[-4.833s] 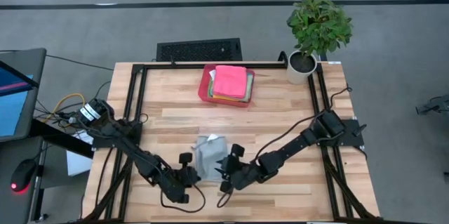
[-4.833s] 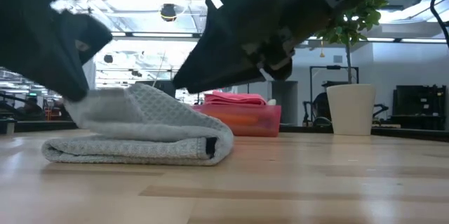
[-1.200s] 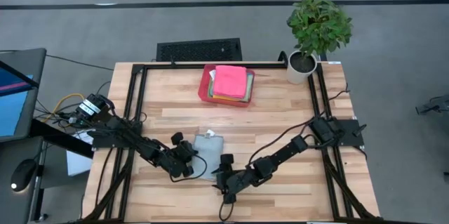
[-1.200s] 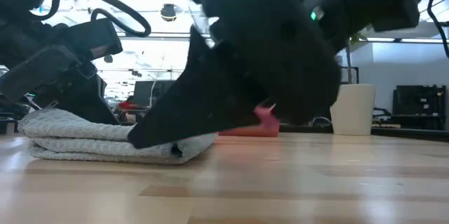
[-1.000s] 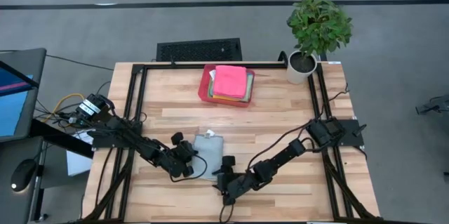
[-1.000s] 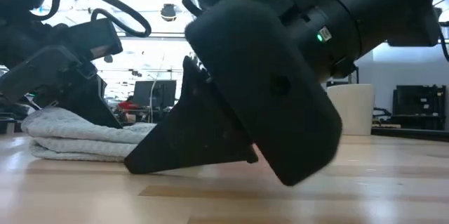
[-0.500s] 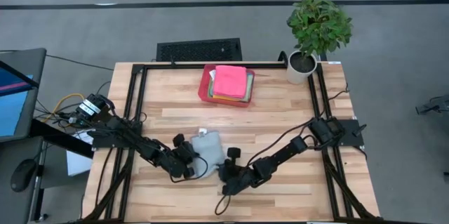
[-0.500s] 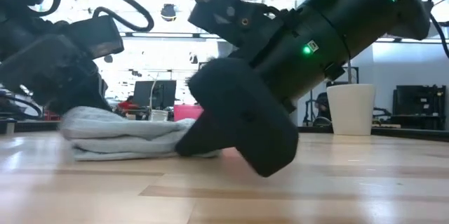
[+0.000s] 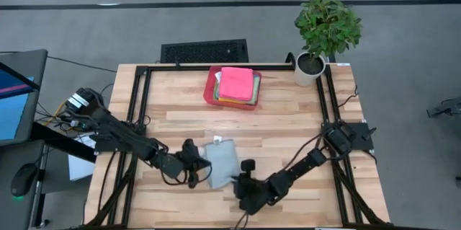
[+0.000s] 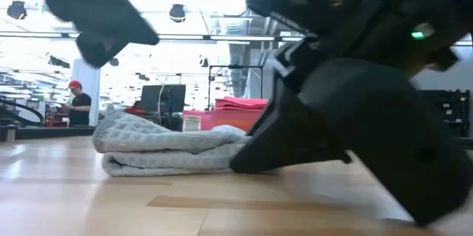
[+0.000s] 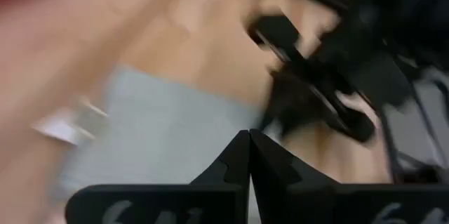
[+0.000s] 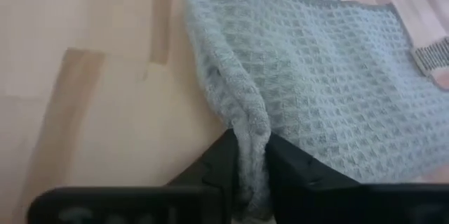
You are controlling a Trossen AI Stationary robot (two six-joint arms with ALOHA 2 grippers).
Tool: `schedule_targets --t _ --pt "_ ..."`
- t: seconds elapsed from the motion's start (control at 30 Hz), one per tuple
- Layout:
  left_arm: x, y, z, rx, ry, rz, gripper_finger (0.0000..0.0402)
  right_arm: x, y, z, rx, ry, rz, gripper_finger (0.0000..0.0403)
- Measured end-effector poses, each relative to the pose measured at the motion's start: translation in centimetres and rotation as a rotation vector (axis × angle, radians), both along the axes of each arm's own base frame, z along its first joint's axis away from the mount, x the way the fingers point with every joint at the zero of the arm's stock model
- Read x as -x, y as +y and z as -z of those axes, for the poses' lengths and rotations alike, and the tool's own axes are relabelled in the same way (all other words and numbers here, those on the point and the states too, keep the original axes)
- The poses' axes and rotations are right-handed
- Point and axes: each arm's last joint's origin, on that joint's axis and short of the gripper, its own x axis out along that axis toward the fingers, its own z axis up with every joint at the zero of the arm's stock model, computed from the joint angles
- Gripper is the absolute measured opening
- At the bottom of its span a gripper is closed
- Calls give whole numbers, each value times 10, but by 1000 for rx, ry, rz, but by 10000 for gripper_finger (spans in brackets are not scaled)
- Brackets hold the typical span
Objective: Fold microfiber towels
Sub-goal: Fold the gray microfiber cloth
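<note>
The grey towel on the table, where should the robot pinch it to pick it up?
Probably at the rolled edge of the grey towel, coming in low from the table's front. That fold bulges thick and stands proud of the wood, and the right gripper already pinches it there.

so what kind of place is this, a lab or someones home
Most likely a robotics lab or open office, not a home: the wooden table sits in a black metal frame, and beyond it are monitors, ceiling lights and a person at a desk.

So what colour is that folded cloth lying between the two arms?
Light grey, with a waffle weave; the folded cloth shows best in the right wrist view.
</note>
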Motion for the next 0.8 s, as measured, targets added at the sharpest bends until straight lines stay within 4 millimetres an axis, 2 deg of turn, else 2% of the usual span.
schedule_targets --t 0.17,0.37,0.57,0.7,0.8 --pt "-12 28 -2 -40 24 -17 23 10 9 -7 7 10 -37 107" --pt "-25 62 6 -85 99 -26 130 20 12 -25 -70 46 -26 152" --pt "-45 85 43 16 221 2 239 30 14 -38 -104 83 -16 214" --pt "-62 97 67 30 303 -12 271 36 19 -38 -141 79 25 230" --pt "-78 96 71 86 297 49 283 42 24 -38 -166 73 52 229"
